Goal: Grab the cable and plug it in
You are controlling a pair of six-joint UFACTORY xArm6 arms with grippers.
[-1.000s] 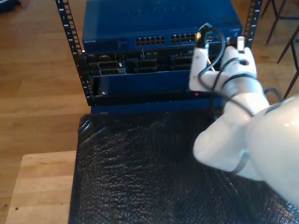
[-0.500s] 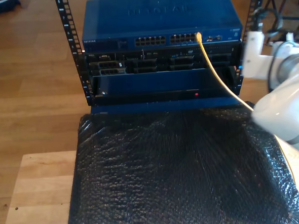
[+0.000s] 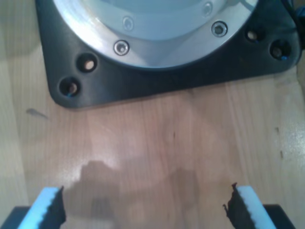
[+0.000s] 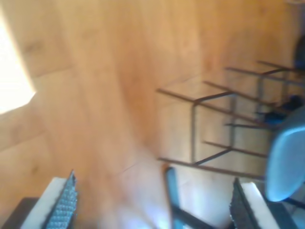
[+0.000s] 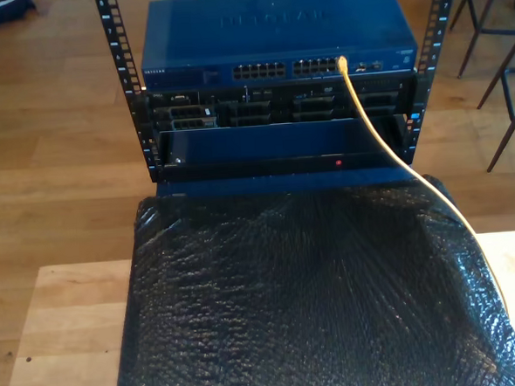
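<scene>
The pale-yellow cable (image 5: 385,141) has its plug seated in a port (image 5: 342,63) near the right end of the blue network switch (image 5: 274,34) in the exterior view. From there it runs down and toward the exterior view's right, over the black mat. My first gripper (image 3: 147,212) is open above bare wood, with nothing between its fingertips (image 3: 50,210), facing a black arm base plate (image 3: 157,76). My second gripper (image 4: 152,207) is open too and empty. Its blurred view looks onto the wooden floor and metal stools (image 4: 214,129).
The switch sits atop a black rack (image 5: 279,113) with more units below it. A black bubble-wrap mat (image 5: 299,295) covers the table's middle, with light wood (image 5: 65,336) at the exterior view's left. Stool legs (image 5: 504,73) stand at the exterior view's right.
The white arm at the exterior view's right has let go of the cable and drawn out of the picture. The cable stays plugged into the switch, and its free length now lies across the mat.
</scene>
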